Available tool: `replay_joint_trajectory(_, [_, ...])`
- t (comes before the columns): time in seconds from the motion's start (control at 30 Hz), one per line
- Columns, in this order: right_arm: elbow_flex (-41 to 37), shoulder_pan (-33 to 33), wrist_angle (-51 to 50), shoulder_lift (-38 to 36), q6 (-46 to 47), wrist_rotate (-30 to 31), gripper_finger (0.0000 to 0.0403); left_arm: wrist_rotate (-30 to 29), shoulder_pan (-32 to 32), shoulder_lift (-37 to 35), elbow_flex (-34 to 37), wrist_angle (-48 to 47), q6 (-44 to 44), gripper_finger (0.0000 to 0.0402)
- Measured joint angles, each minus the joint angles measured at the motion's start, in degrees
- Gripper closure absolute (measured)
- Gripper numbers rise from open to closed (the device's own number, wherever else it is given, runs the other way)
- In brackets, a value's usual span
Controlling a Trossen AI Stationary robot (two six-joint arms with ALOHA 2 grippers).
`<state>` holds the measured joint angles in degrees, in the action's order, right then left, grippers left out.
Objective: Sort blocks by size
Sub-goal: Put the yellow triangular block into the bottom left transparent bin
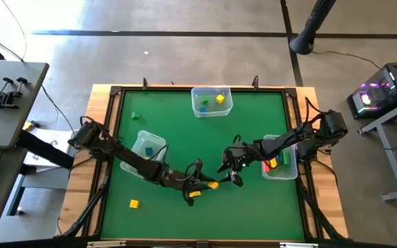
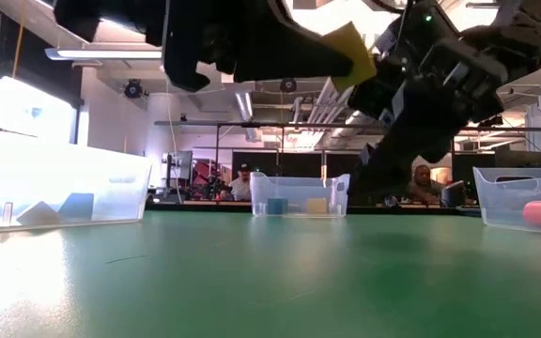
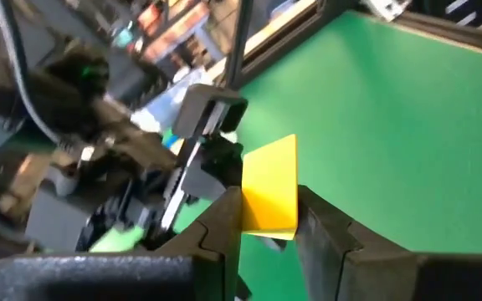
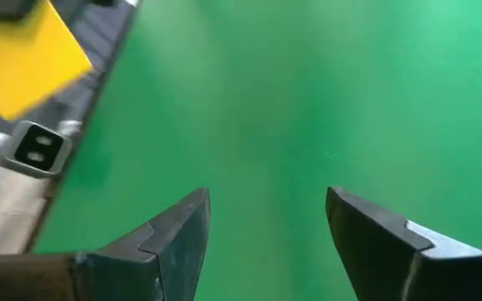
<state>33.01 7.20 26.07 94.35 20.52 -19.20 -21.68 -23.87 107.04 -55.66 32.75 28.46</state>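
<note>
Two dark arms reach in over the green table mat (image 1: 185, 124) and nearly meet near its front middle. We see the left gripper (image 3: 268, 219) stretched out from the left side, its fingers (image 3: 224, 219) clamped on a flat-faced yellow block (image 3: 271, 194) that stands up between them. In the low view that block (image 2: 346, 49) hangs well above the mat, tilted, with bare green beneath it.

Just to its right, the right gripper (image 4: 266, 219) comes in from the right-hand side, elbow bent over the right clear plastic bin (image 1: 281, 172). Its fingers stand wide apart, nothing between them, and only mat shows past them. The yellow block sits off to one side in its wrist view (image 4: 25, 60), clear of those fingers.

Elsewhere we count a small yellow cube (image 1: 134, 204) lying alone near the front left, and a small green block (image 1: 136, 115) far left. The far clear plastic bin (image 1: 211, 100) holds yellow and blue-green pieces; the left clear plastic bin (image 1: 148, 146) has a blue piece inside. The right bin shows red and other coloured pieces, partly hidden by the arm.

Open mat spreads across the centre and the far right, well clear of the black-framed edges (image 1: 291, 138).
</note>
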Motion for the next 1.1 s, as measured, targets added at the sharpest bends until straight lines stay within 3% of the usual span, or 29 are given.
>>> replay_joint_trajectory(0.13, [0.0,2.0,-3.1,0.0,0.2,5.8,0.0169,-6.9,-1.8,-1.3,-0.2,-6.0,-9.0,0.0324])
replay_joint_trajectory(0.4, [0.0,9.8,-4.6,0.0,0.0,27.6,0.0169,-20.7,-4.5,-8.9,-13.4,-54.1,-32.9,0.0335])
replay_joint_trajectory(0.63, [0.0,14.8,0.0,0.0,0.0,44.9,0.0169,-18.5,-4.4,-11.4,-17.4,-93.3,-65.1,0.0336])
replay_joint_trajectory(0.8, [0.0,15.1,3.7,0.0,-1.9,47.9,0.0169,-16.6,-4.4,-11.2,-17.3,-120.0,-91.5,0.0336])
replay_joint_trajectory(0.87, [0.0,14.8,4.8,0.0,-3.0,48.0,0.0169,-13.5,-4.3,-11.3,-17.0,-123.1,-97.8,0.0336])
replay_joint_trajectory(1.1, [0.0,14.6,5.7,0.0,-4.1,48.1,0.0169,-3.0,-1.9,-15.6,-7.8,-116.3,-97.0,0.0337])
